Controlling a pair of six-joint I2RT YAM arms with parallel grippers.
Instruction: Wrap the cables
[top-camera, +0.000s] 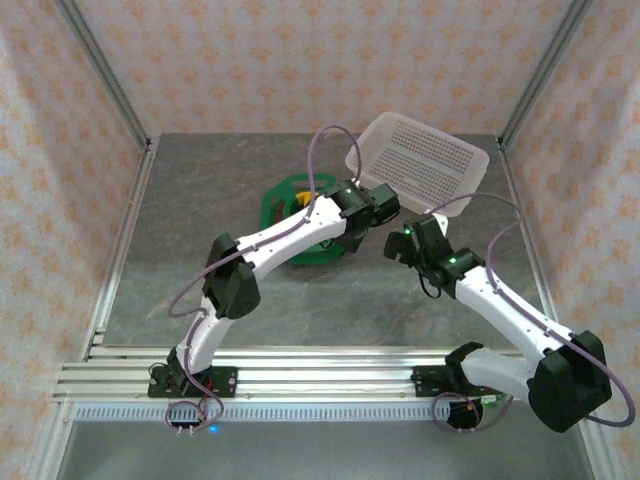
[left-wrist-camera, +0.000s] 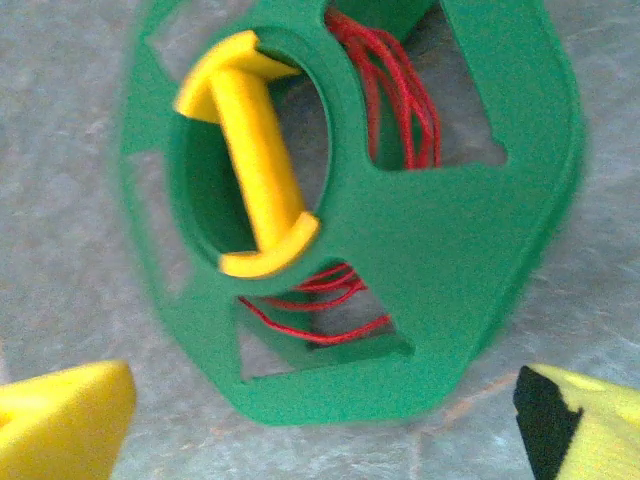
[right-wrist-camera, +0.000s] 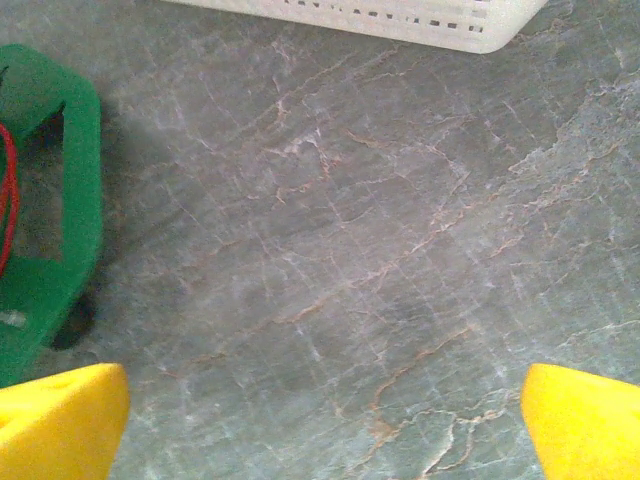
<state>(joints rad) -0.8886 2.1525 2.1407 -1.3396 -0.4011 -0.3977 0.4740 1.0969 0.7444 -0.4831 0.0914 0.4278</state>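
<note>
A green cable reel (left-wrist-camera: 450, 260) with a yellow handle (left-wrist-camera: 255, 160) lies flat on the grey table. The cables, thin red wire (left-wrist-camera: 400, 90), are wound inside it and show through its cut-outs. My left gripper (left-wrist-camera: 325, 430) hovers above the reel, open, its yellow fingertips (left-wrist-camera: 70, 415) far apart with nothing between them. From above, the left arm covers part of the reel (top-camera: 285, 215), and the left gripper (top-camera: 378, 205) is over the reel's right side. My right gripper (top-camera: 402, 243) is open over bare table; the reel's edge (right-wrist-camera: 45, 290) lies to its left.
A white perforated basket (top-camera: 425, 160) stands tilted at the back right, and its rim (right-wrist-camera: 400, 20) lies just beyond the right gripper. Grey-purple arm cords loop over both arms. Patterned walls and metal posts close in the table. A rail (top-camera: 300, 370) runs along the near edge.
</note>
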